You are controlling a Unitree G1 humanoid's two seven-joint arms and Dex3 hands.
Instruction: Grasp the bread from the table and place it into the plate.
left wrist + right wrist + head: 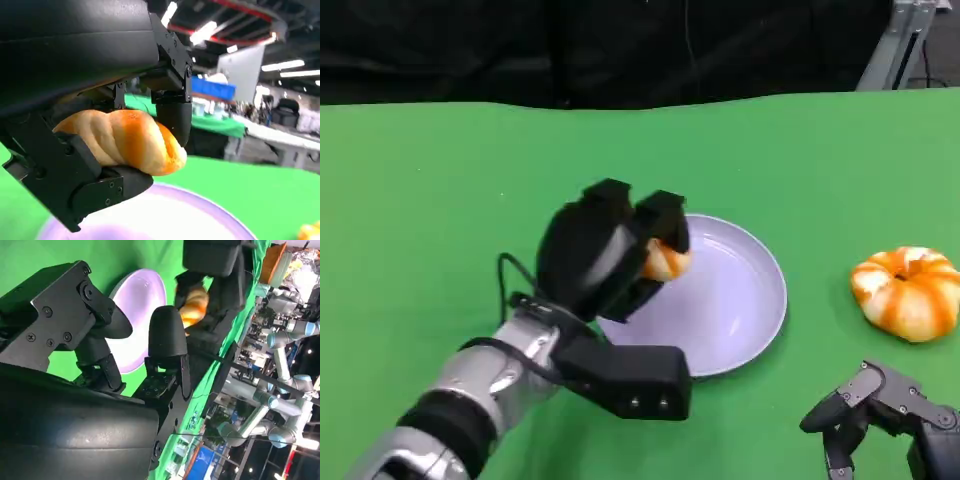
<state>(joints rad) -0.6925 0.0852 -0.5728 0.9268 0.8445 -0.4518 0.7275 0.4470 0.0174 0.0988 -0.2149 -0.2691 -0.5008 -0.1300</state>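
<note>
My left hand (610, 250) grips a golden twisted bread roll (667, 262) and holds it above the left rim of the lilac plate (740, 300). The left wrist view shows the bread (125, 140) clamped between the black fingers (172, 112), with the plate (165, 215) just beneath it. My right hand (880, 410) hovers above the front right of the green table, holding nothing, fingers curled. In the right wrist view, the bread (195, 307) and the plate (140, 315) lie beyond my right hand's fingers (167, 340).
A second orange-and-white round bread (908, 292) lies on the green table (440, 200) to the right of the plate, just beyond my right hand. A black backdrop runs behind the table's far edge.
</note>
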